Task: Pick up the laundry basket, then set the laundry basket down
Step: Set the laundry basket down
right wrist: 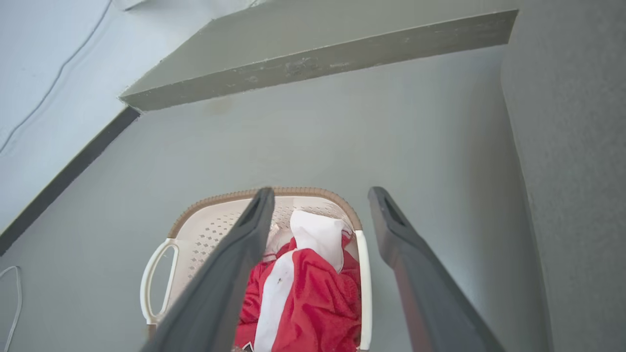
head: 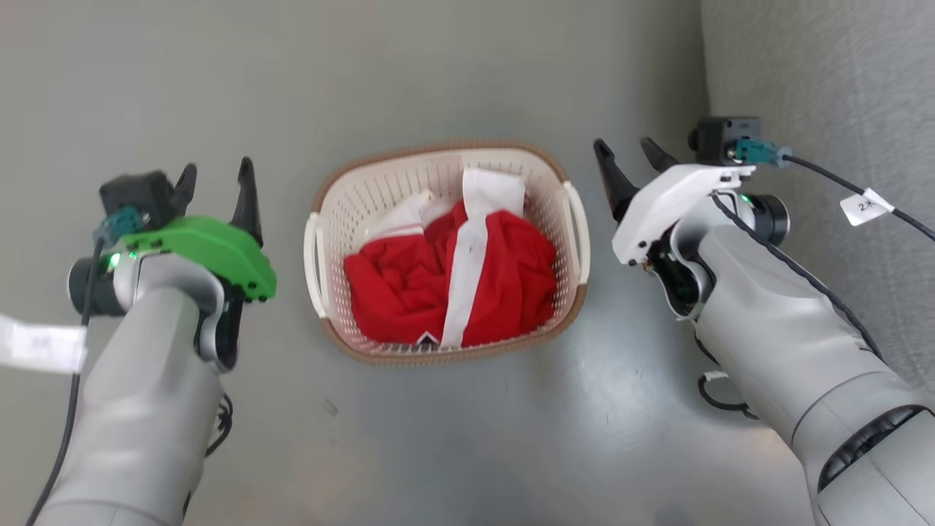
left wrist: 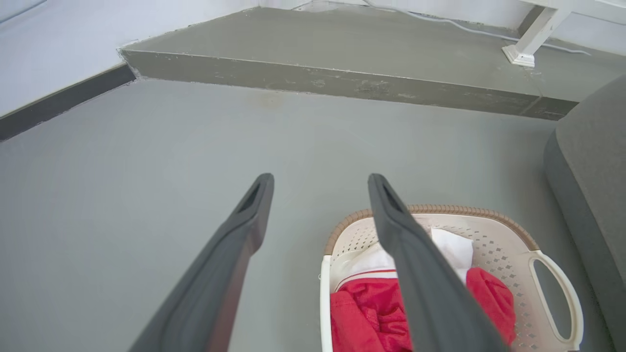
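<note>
The laundry basket (head: 343,212), cream-white and perforated with a brown rim, sits on the grey floor between my arms, holding a red and white garment (head: 453,281). Its white side handles face each gripper. My left gripper (head: 216,175), on the green wrist, hovers open to the basket's left, apart from it. My right gripper (head: 630,155), on the white wrist, is open to the basket's right, also apart. The left wrist view has the basket (left wrist: 494,234) at lower right, behind the right finger (left wrist: 415,264). In the right wrist view the basket (right wrist: 205,230) lies at lower left, between and behind the fingers.
A grey upholstered seat (head: 825,88) rises at the right, close to my right arm. A low grey step (left wrist: 318,83) crosses the floor beyond the basket, with a white furniture leg (left wrist: 530,39) on it. A wall with a dark baseboard (left wrist: 58,102) runs along the left.
</note>
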Tool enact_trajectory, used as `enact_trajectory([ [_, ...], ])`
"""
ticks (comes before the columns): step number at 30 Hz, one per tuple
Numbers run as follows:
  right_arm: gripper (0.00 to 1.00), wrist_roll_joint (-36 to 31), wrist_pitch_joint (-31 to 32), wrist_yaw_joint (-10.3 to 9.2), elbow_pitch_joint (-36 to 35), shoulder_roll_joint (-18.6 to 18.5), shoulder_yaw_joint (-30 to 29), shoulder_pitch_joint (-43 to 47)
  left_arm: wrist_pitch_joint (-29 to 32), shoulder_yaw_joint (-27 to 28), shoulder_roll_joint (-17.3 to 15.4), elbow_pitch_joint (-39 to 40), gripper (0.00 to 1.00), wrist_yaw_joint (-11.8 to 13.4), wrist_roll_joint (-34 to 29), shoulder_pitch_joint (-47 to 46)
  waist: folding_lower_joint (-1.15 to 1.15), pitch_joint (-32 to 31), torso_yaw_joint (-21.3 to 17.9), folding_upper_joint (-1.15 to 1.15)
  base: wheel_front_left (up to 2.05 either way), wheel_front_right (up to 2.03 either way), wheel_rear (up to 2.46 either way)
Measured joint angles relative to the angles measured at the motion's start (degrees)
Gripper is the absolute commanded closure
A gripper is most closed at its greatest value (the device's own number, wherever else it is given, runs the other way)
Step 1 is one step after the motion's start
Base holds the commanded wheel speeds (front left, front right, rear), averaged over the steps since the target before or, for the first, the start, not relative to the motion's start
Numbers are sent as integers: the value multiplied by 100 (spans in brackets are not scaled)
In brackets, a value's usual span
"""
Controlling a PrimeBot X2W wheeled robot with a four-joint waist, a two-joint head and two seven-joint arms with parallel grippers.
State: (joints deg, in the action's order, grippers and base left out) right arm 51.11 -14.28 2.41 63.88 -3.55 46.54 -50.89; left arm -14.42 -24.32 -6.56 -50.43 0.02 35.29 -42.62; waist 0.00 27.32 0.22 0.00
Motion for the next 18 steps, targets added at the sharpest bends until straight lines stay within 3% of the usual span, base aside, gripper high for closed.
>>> enact_trajectory([
  [18,0,-744,-5,-204,-1234,-41,-634,1265,0,832,-37,1459,0,153,-535,1858,0,-1320,-80,0,0,0,0],
])
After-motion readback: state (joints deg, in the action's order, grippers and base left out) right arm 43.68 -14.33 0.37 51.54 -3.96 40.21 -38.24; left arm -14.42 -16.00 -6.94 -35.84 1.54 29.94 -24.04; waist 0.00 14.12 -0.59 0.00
